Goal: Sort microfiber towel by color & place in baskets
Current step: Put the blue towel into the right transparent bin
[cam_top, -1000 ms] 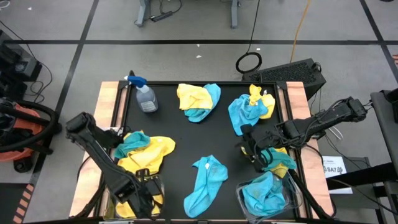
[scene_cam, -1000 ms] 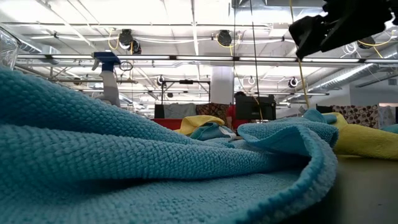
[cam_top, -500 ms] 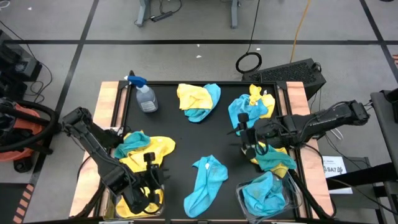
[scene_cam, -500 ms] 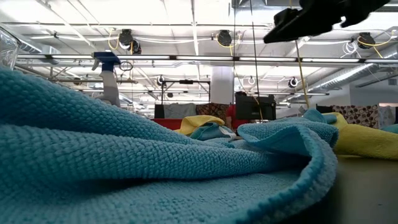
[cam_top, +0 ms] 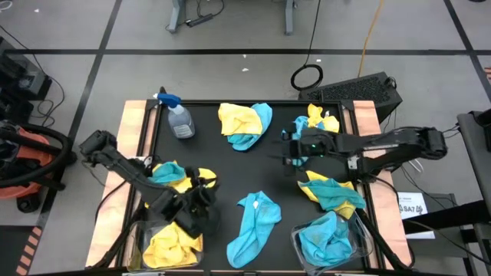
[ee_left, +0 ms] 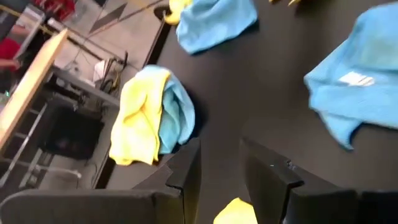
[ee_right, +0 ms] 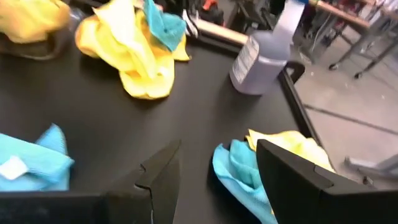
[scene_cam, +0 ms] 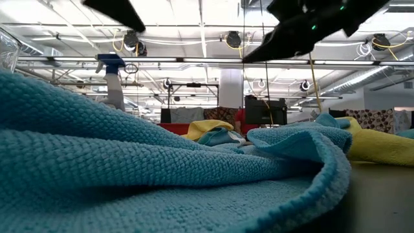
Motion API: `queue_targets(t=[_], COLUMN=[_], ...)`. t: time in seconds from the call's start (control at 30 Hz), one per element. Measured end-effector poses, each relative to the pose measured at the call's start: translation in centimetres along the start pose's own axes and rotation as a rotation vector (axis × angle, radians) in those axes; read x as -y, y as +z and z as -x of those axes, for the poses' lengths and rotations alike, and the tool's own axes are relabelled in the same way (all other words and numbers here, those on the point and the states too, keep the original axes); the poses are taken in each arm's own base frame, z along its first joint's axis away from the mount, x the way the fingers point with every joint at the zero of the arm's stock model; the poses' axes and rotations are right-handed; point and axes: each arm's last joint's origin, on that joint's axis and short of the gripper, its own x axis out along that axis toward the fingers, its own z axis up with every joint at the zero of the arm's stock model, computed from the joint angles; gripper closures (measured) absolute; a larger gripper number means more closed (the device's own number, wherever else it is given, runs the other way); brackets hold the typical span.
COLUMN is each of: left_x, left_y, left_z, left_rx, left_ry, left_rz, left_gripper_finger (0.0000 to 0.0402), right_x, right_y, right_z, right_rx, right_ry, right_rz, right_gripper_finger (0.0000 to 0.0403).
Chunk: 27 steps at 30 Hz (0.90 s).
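Observation:
Yellow and turquoise towels lie in heaps on the black table: one at the far middle (cam_top: pixel 245 123), one at the far right (cam_top: pixel 313 126), one at the right (cam_top: pixel 334 192), a turquoise one at the near middle (cam_top: pixel 257 222) and one at the left (cam_top: pixel 173 178). The left basket (cam_top: pixel 146 253) holds a yellow towel (cam_top: pixel 165 245). The right basket (cam_top: pixel 357 238) holds a turquoise towel (cam_top: pixel 326 236). My left gripper (cam_top: pixel 201 201) is open and empty beside the left heap. My right gripper (cam_top: pixel 290 149) is open and empty above bare table, between the two far heaps.
A clear spray bottle with a blue trigger (cam_top: pixel 178 116) stands at the far left corner and also shows in the right wrist view (ee_right: pixel 264 53). Wooden rails (cam_top: pixel 134 126) border the table's left and right sides. In the low view a turquoise towel (scene_cam: pixel 162 175) fills the foreground.
My left gripper has come up out of the left basket and gone toward the table's far edge and right, leaving the yellow towel in the basket. My right gripper has gone from the right heap toward the far edge and left.

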Motion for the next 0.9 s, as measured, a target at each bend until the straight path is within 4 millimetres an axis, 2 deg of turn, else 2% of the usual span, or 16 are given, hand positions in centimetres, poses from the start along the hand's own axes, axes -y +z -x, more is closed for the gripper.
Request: queue_targets(t=[0.17,0.33,0.53,0.73,0.9], left_x=[0.2,0.0,-1.8,-3.3,-3.4], left_y=[-0.1,1.8,3.7,4.3,4.3], left_z=[-3.0,-5.7,-8.2,-9.7,-9.8], left_rx=[0.011,0.140,0.283,0.307,0.299], left_ry=[-0.036,-0.204,-0.312,-0.364,-0.386], left_rz=[0.004,0.004,0.061,0.138,0.158], left_gripper_finger=[0.0284,0.0284,0.0284,0.0284,0.0284], right_x=[0.9,1.4,2.2,3.5,4.7], right_y=[-1.6,-2.7,-3.3,-3.8,-4.3], right_z=[-2.2,-3.9,-5.1,-5.8,-6.8], right_rx=[-0.042,-0.039,-0.007,-0.011,-0.049], right_ry=[-0.010,0.007,-0.031,-0.075,-0.101], right_rz=[-0.044,-0.140,-0.230,-0.313,-0.345], right_gripper_finger=[0.0204,0.0204,0.0204,0.0204,0.0204])
